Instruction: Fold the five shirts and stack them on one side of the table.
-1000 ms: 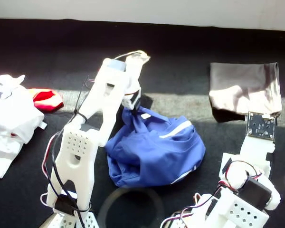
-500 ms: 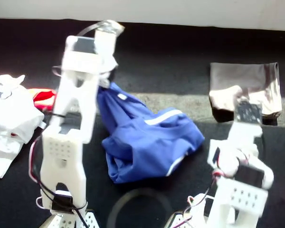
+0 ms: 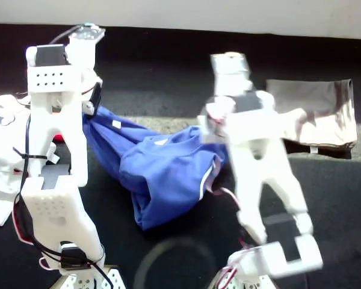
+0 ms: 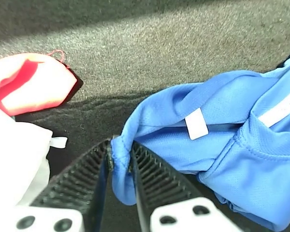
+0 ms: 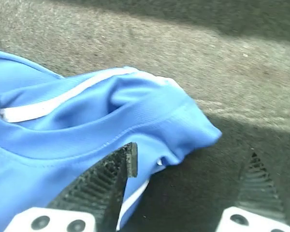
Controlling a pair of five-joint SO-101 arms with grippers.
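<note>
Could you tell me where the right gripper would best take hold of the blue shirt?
Probably the bunched, white-striped fold of the blue shirt nearest the open right gripper, coming from above: it stands proud of the table, opposite the edge the left gripper pinches.

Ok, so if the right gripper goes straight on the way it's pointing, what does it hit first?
Most likely the blue shirt: its bunched edge lies ahead of the open right gripper, one finger over the fabric. The other finger might reach the table first; depth is unclear.
</note>
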